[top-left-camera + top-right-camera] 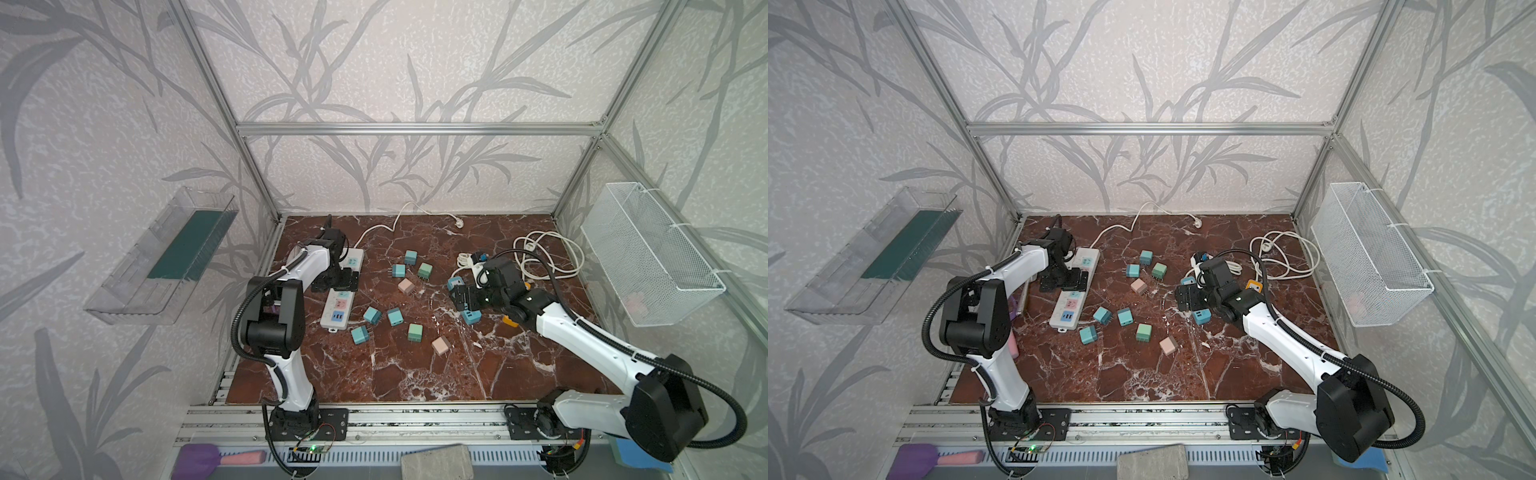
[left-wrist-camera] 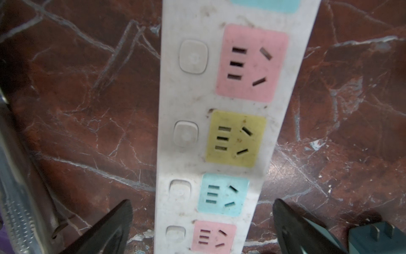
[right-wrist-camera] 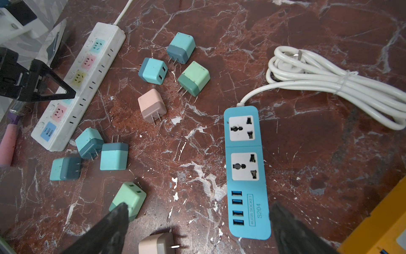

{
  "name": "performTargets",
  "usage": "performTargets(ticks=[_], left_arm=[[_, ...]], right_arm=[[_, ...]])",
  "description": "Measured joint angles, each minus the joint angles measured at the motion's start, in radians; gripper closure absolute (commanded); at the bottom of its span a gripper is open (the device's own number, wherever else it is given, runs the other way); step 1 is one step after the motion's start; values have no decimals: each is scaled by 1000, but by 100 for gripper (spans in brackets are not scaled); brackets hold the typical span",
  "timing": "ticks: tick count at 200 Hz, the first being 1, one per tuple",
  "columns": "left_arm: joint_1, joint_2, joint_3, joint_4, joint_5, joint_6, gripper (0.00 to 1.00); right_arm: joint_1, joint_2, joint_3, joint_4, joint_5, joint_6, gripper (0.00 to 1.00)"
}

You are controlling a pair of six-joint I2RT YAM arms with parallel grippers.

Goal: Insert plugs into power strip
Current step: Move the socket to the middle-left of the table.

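left gripper [image 2: 202, 202] wide over white strip [image 2: 189, 99] | right gripper [image 3: 198, 205] wide, empty | risk: plugs [image 1: 405, 286] at its 9 o'clock lie sideways, skewed grasp may miss slots

Soft, even, diffuse light; faint shadows; wide-angle bending at top-view edges; slightly blurred close-up wrist views.

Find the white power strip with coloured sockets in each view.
In a top view: white power strip, left side, under the left hand.
In a top view: same spot.
Left wrist: it fills the middle.
Right wrist: it lies beyond the loose plugs.
Shared landmark: its pink socket nearest the USB end.
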Motion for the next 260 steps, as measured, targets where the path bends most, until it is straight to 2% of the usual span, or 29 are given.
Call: performTargets(ticks=[64,82,95,106,135,212,260], left_arm=[[4,76,18,-4,-4,16,2],[5,87,18,-4,-6,11,12],[5,89,18,-5,-8,-5,26],[0,89,19,-3,-6,-21,31],[-31,77,-1,23,-21,-113,33],[-202,-90,-241,179,-97,-356,34],[-274,-95,-257,209,-139,-490,35]], right_arm=[[0,0,-13,8,0,-2,1],[0,0,-19,11,0,-2,1],[0,0,-23,14,0,-2,1],[0,0,-24,15,0,-2,1],[0,0,-28,17,0,-2,1],[0,-33,-47,29,3,2,1],[0,-33,-55,33,6,3,1]])
